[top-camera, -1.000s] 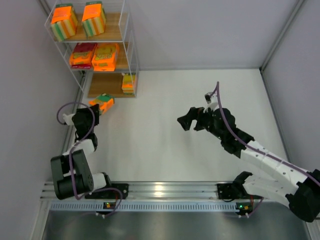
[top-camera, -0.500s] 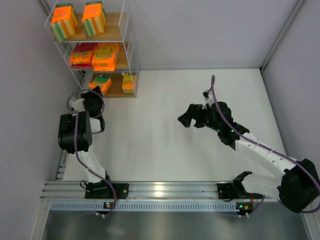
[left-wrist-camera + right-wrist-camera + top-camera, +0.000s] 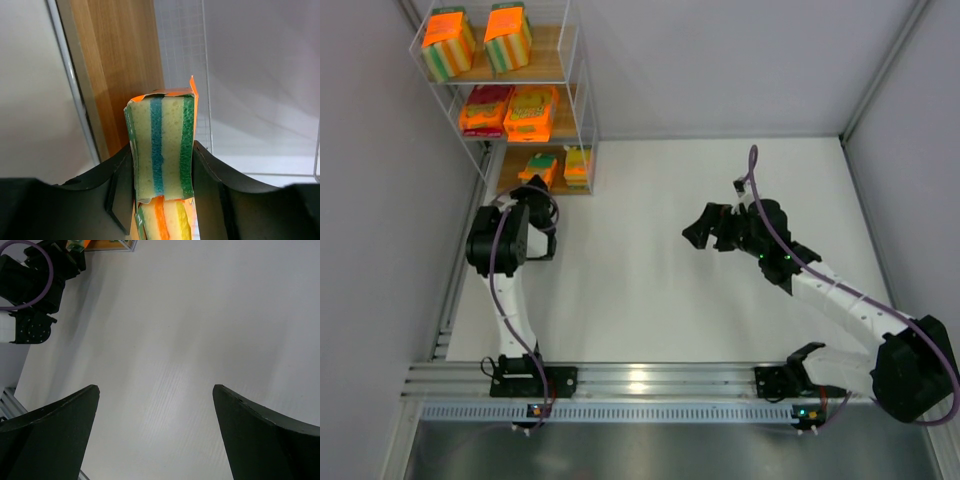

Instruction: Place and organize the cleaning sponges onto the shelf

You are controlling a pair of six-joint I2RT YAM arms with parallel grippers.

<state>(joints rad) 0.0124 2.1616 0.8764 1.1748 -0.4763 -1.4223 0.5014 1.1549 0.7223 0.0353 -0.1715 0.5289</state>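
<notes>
The shelf (image 3: 582, 90) stands at the back left, a white wire rack with wooden boards. Two blocky striped cleaning sponges (image 3: 448, 42) sit on its top board and two flat packs (image 3: 530, 112) on the middle one. Another pack (image 3: 578, 165) stands on the bottom board (image 3: 512, 172). My left gripper (image 3: 534, 184) is shut on a sponge pack (image 3: 539, 167) and holds it over that board's front edge. In the left wrist view the pack (image 3: 162, 145) shows yellow, blue and green stripes between both fingers (image 3: 210, 175). My right gripper (image 3: 705, 231) hangs open and empty above the table's middle.
The wooden board (image 3: 120, 70) and wire mesh (image 3: 182, 45) lie close ahead of the held pack. Grey walls enclose the table on the left, back and right. The right wrist view shows bare white table (image 3: 175, 340) and my left arm (image 3: 30, 285) at its upper left.
My left arm has swung the held pack from in front of the shelf down to the bottom board beside the standing pack. The right arm has shifted only slightly.
</notes>
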